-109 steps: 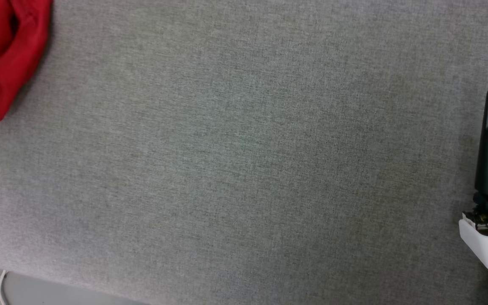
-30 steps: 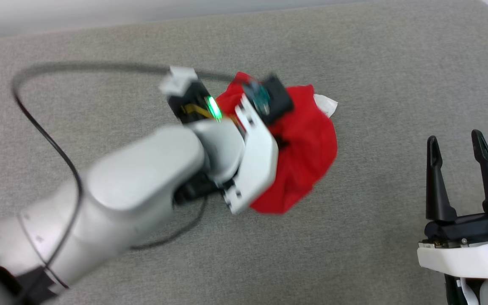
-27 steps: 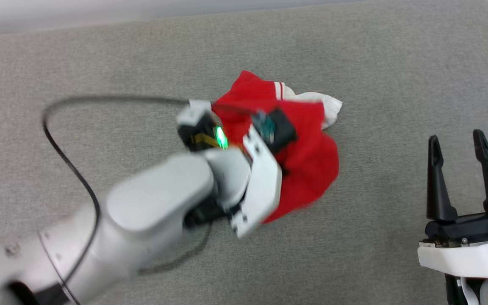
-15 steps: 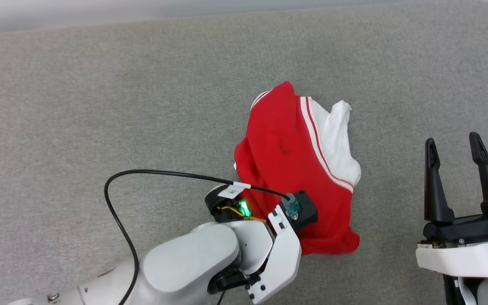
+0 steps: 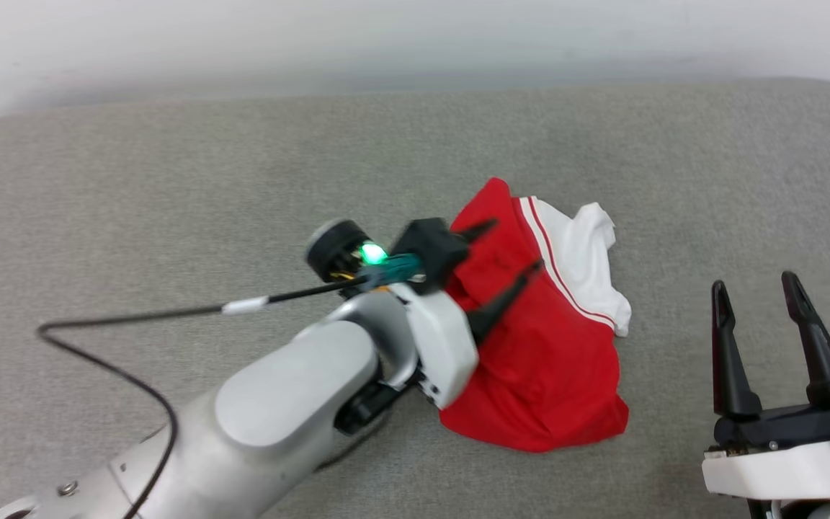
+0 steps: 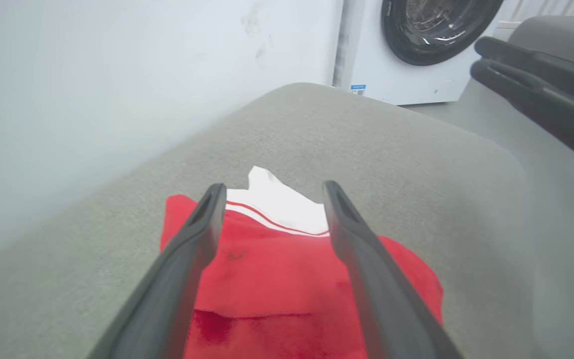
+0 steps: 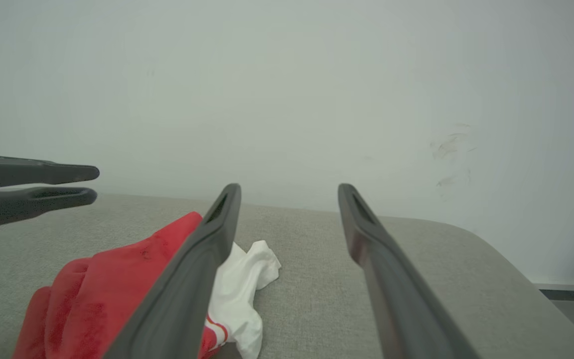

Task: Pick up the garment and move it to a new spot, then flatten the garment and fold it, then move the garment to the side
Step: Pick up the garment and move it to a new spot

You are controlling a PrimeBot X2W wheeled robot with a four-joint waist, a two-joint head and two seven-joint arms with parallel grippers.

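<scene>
Crumpled red garment (image 5: 545,375) lies centre-right on the grey worktop (image 5: 170,202), well inside its edges; left claw (image 5: 509,249) gapes over it, right claw (image 5: 753,282) spread wide at lower right.

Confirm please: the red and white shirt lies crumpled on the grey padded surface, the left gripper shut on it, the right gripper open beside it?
One thing is wrong: the left gripper is open, not shut on the red and white shirt. The left wrist view shows its fingers spread above the fabric, pinching nothing. The grey padded surface and the open right gripper are as stated.
</scene>
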